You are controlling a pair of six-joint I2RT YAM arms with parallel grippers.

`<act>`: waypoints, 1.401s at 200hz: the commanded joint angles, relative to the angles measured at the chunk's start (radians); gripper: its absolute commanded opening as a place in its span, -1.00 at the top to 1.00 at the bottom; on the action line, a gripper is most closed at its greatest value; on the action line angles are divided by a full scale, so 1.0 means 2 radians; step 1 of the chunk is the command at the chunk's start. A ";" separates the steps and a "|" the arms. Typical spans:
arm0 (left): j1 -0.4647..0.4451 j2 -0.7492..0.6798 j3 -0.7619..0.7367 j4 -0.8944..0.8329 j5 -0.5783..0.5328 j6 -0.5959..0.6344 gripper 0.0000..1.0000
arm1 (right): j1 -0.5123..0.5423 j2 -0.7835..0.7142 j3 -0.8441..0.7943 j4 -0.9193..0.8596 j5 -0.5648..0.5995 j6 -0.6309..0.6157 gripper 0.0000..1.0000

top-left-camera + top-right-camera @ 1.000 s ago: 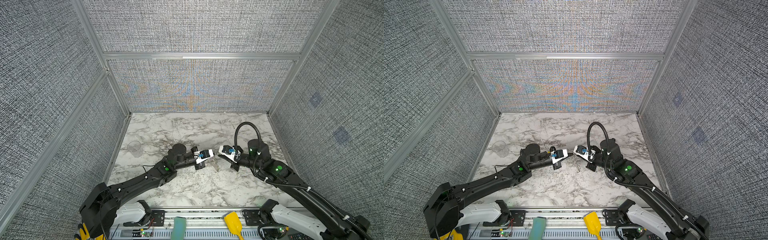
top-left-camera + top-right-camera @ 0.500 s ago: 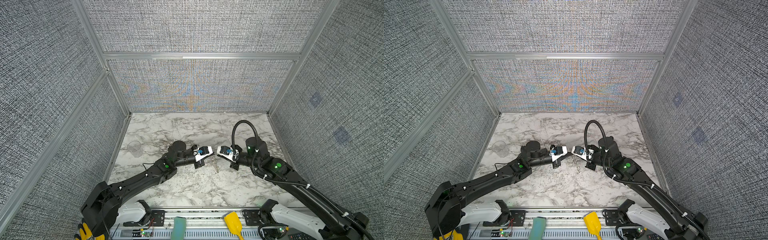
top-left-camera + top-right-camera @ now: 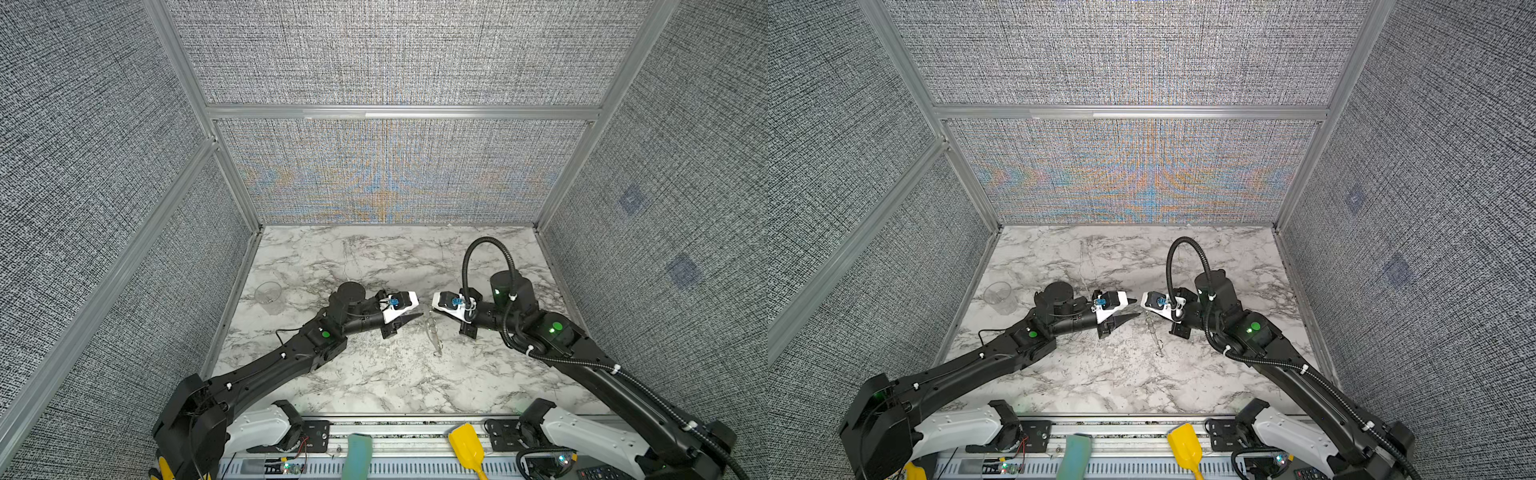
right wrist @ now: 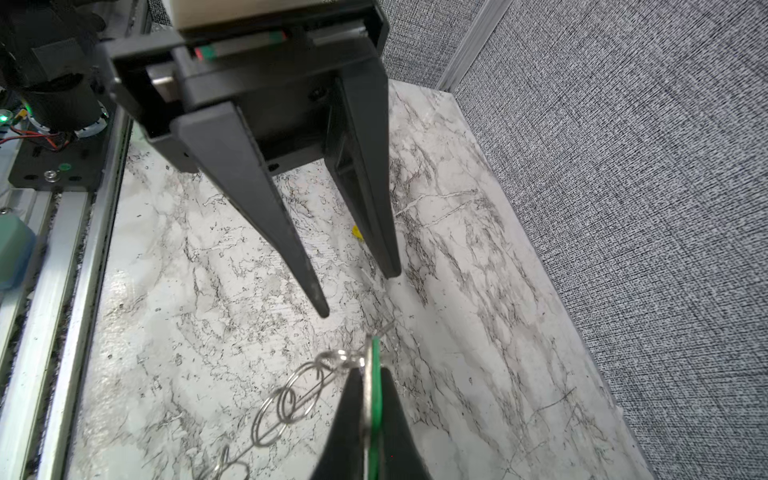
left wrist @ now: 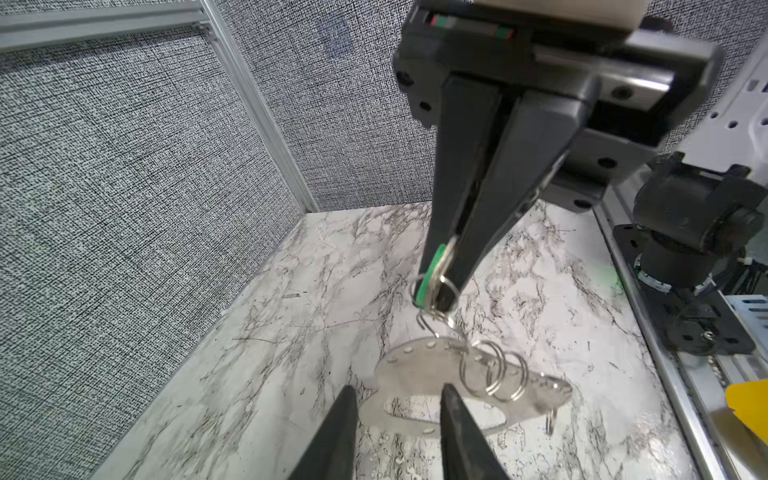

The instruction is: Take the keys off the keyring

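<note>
Your right gripper pinches the green key, keyring linked beneath; left gripper spread, empty. Only the right wrist view catches a yellow key on the table.

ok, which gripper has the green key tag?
The right gripper, shut on the green key tag; the left gripper stands open and empty.

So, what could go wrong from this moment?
1. The right claw pinches only the small green plastic tag; the flat grey metal keyring hangs from it on thin wire rings and may swing or slip free.
2. The left claw is open, holding nothing; closing it may miss the hanging keyring.
</note>
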 commanded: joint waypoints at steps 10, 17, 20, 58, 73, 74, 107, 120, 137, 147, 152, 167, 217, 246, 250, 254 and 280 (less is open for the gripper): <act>0.004 -0.014 -0.003 -0.012 -0.023 0.012 0.24 | 0.000 0.005 0.006 -0.011 -0.008 -0.036 1.00; 0.006 -0.017 -0.001 -0.016 -0.024 0.015 0.23 | 0.000 0.006 0.008 -0.014 -0.009 -0.043 1.00; 0.008 -0.018 0.000 -0.018 -0.024 0.016 0.22 | 0.000 0.007 0.009 -0.016 -0.009 -0.046 1.00; 0.029 -0.021 0.015 -0.036 -0.005 0.020 0.18 | 0.001 0.021 0.032 -0.044 -0.014 -0.099 1.00; 0.035 -0.017 0.024 -0.049 0.009 0.025 0.17 | 0.001 0.024 0.039 -0.052 -0.013 -0.118 1.00; 0.036 -0.017 0.025 -0.050 0.009 0.025 0.17 | 0.002 0.025 0.040 -0.052 -0.013 -0.120 1.00; 0.046 -0.010 0.036 -0.055 0.020 0.029 0.15 | 0.007 0.038 0.056 -0.080 0.006 -0.163 1.00; 0.049 -0.008 0.039 -0.053 0.027 0.027 0.15 | 0.012 0.042 0.059 -0.086 0.018 -0.178 1.00; 0.052 0.000 0.038 -0.048 0.042 0.022 0.15 | 0.019 0.042 0.057 -0.082 0.027 -0.195 1.00; 0.053 0.005 0.036 -0.042 0.050 0.018 0.14 | 0.022 0.042 0.057 -0.080 0.030 -0.206 1.00; 0.053 0.007 0.034 -0.038 0.055 0.015 0.15 | 0.023 0.043 0.056 -0.079 0.032 -0.210 1.00; 0.053 0.010 0.025 -0.020 0.064 0.007 0.15 | 0.029 0.043 0.056 -0.078 0.043 -0.227 1.00; 0.052 0.021 -0.015 0.057 0.096 -0.037 0.15 | 0.046 0.041 0.048 -0.059 0.078 -0.264 1.00; 0.053 0.021 -0.035 0.091 0.111 -0.066 0.17 | 0.055 0.039 0.041 -0.043 0.097 -0.277 1.00; 0.053 0.020 -0.037 0.095 0.113 -0.069 0.17 | 0.056 0.040 0.040 -0.041 0.099 -0.278 1.00; 0.053 0.020 -0.039 0.098 0.116 -0.072 0.17 | 0.056 0.039 0.039 -0.039 0.101 -0.280 1.00; 0.051 0.020 -0.055 0.130 0.119 -0.095 0.19 | 0.062 0.037 0.034 -0.028 0.108 -0.285 1.00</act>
